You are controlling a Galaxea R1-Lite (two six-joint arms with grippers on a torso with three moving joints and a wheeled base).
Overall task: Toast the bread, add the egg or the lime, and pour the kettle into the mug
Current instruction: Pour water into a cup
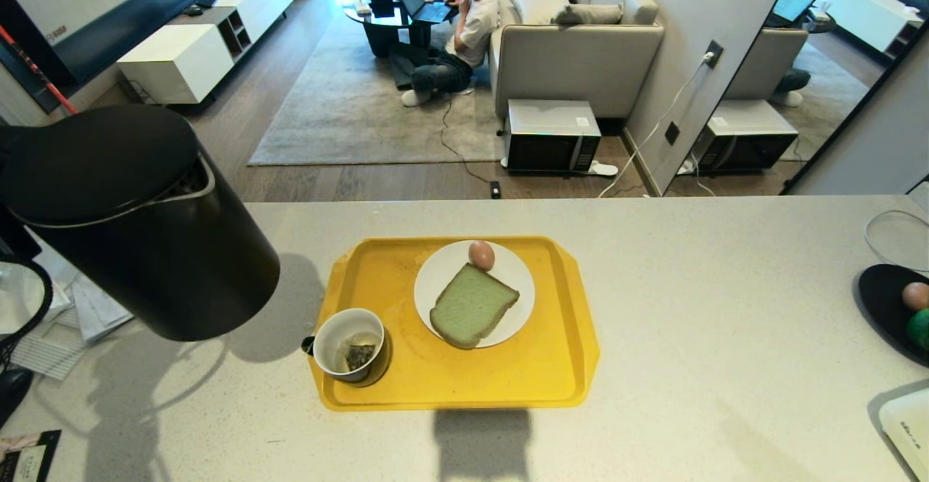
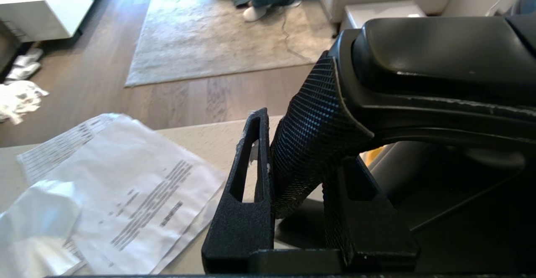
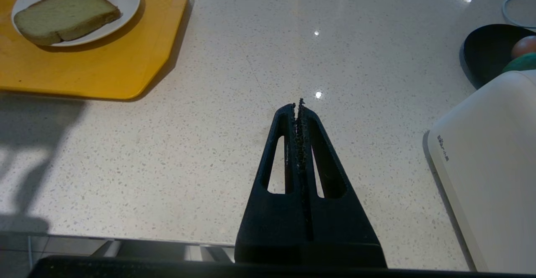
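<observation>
The black kettle [image 1: 138, 228] hangs tilted in the air at the left, above the counter and left of the yellow tray [image 1: 551, 366]. My left gripper [image 2: 301, 144] is shut on the kettle's textured handle [image 2: 310, 152]; the kettle hides it in the head view. The mug [image 1: 350, 344] stands on the tray's front left corner with a tea bag inside. The green bread [image 1: 472, 305] and an egg [image 1: 481, 255] lie on a white plate [image 1: 443, 279]. A lime [image 1: 920, 328] shows at the far right. My right gripper [image 3: 298, 104] is shut and empty over bare counter.
A black bowl [image 1: 882, 300] at the right edge holds the lime and another egg [image 1: 915, 295]. A white appliance [image 3: 490, 165] sits at the front right. Papers [image 2: 125, 177] lie on the counter's left. A person [image 1: 464, 25] sits on the floor beyond.
</observation>
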